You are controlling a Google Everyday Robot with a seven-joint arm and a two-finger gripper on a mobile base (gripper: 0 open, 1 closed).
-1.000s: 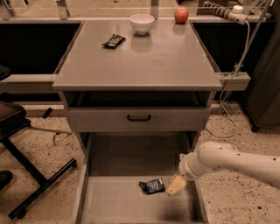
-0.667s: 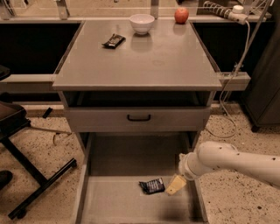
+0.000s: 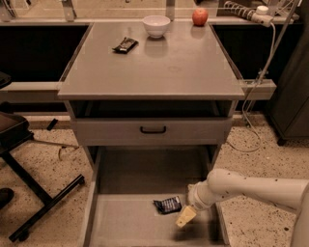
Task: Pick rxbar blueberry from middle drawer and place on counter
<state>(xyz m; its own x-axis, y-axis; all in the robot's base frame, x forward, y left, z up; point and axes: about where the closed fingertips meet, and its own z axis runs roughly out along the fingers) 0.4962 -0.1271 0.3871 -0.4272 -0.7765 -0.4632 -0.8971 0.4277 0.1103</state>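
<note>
Nearer now, the hand (image 3: pixel 186 216) hangs just near-right of the bar (image 3: pixel 167 205) on the drawer (image 3: pixel 120 222) floor; it is open. Best to centre over the bar before descending.

Lab-like workspace: speckled floor (image 3: pixel 43 159), office chair (image 3: pixel 21 181), power strip (image 3: pixel 244 10); end effector (image 3: pixel 185 217) over middle drawer (image 3: pixel 125 226).
</note>
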